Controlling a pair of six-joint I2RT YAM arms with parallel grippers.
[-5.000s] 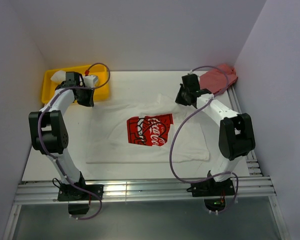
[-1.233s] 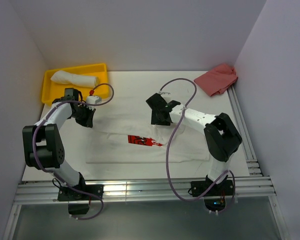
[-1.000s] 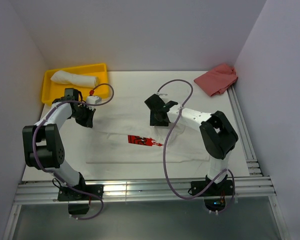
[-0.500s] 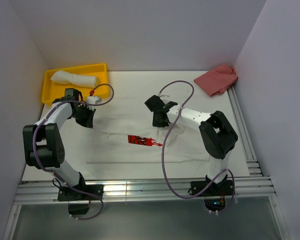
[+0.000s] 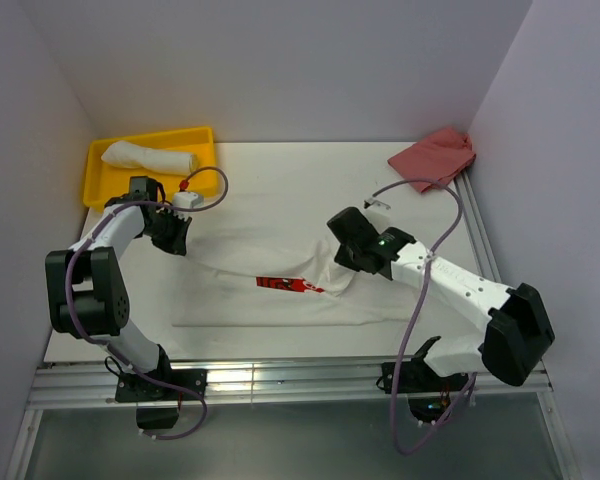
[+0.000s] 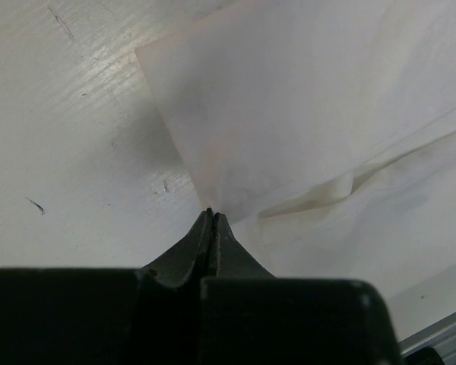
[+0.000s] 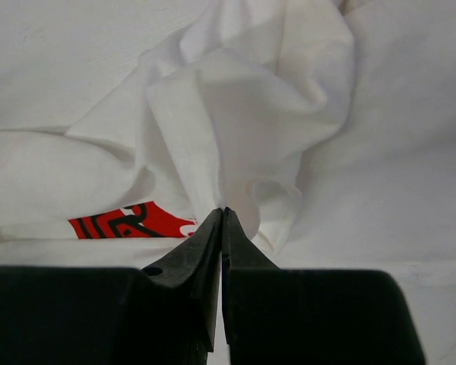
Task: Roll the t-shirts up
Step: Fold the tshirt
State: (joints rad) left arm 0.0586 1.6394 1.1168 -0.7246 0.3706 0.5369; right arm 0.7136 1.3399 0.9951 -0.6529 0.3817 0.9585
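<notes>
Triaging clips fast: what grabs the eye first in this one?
A white t-shirt with a red print lies half-folded mid-table, pinched by the left gripper and right gripper. A yellow tray at far left holds a rolled shirt; a pink cloth sits far right.

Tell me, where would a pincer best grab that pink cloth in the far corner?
Likely a raised fold near its left edge, coming from above on that side. The pink cloth lies crumpled beside the right wall, which blocks the other side, and a fold gives something to pinch. The right pincer is nearest but shut on the white t-shirt.
</notes>
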